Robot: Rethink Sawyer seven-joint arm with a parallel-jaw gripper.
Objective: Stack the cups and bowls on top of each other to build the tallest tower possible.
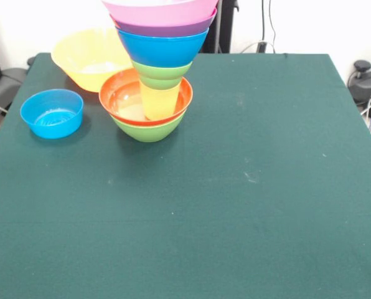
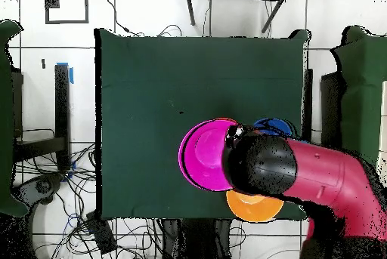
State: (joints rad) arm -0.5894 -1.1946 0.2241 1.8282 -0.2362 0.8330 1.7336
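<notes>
A: We log the tool first. In the overhead view only the red and black arm (image 2: 302, 173) shows, its dark head sitting over the pile; the tool itself is hidden beneath it, so we cannot tell whether it is released or clenched. The front view shows no tool at all.

B: Agreed. We record the tower (image 1: 157, 68) next, standing in the far-left part of the green desk (image 1: 235, 205). From the base up we read: a medium green bowl (image 1: 149, 130), a red-orange bowl (image 1: 120, 99) nested in it, the yellow cup (image 1: 159, 103) upright inside that, a small green bowl (image 1: 161, 73) seated on the cup, then a blue bowl (image 1: 162, 50), a purple bowl (image 1: 164, 28) and a pink bowl (image 1: 167, 11) cut by the top edge.

A: From above we see the pink bowl as a magenta disc beside the arm.

B: Apart from the pile, we note a large yellow bowl (image 1: 86, 59) just behind and left of it, and a small light-blue bowl (image 1: 51, 113) near the left edge.
</notes>
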